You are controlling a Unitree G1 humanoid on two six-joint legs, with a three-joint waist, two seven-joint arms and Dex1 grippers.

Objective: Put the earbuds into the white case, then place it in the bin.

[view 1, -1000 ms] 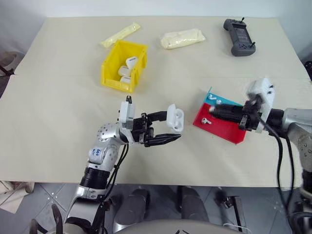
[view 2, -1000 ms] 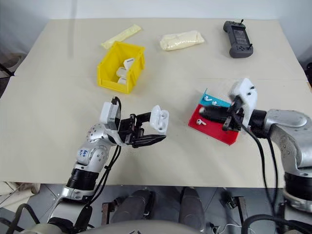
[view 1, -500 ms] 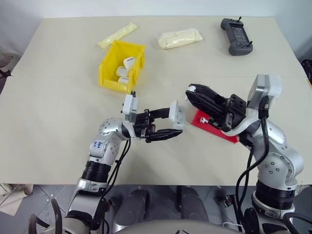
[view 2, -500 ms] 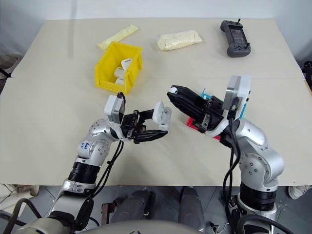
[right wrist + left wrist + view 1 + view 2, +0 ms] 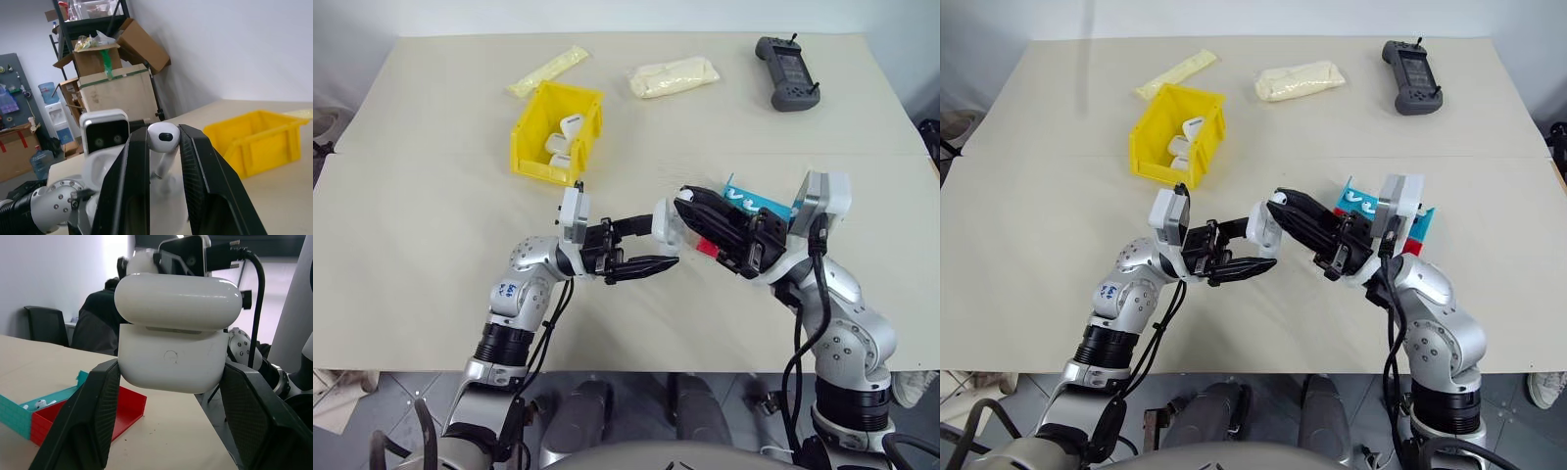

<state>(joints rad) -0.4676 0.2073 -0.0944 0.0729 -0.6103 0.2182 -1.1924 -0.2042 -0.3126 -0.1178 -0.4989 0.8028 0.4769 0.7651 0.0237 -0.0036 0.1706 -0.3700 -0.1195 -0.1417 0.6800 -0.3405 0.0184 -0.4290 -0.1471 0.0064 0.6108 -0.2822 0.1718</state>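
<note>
My left gripper [image 5: 666, 243] is shut on the white case [image 5: 663, 223] and holds it above the table's front middle. The case [image 5: 173, 360] sits between the two black fingers [image 5: 93, 416] with its lid up. My right gripper [image 5: 687, 202] is shut on one of the earbuds [image 5: 163, 138], a small white one, and its tip is right at the case from the right. More earbuds lie in the red-and-teal tray [image 5: 756, 205]. The yellow bin [image 5: 558, 132] stands further back on the left with several white cases inside.
A black handheld controller [image 5: 791, 73] lies at the back right. Two pale packets [image 5: 548, 69] [image 5: 675, 75] lie behind the bin. The right arm partly covers the tray. A seated person [image 5: 100, 318] and shelves with cardboard boxes [image 5: 105, 58] are beyond the table.
My right gripper has swung left from the tray with the earbud and now meets the case. The left gripper and the case have stayed in place.
</note>
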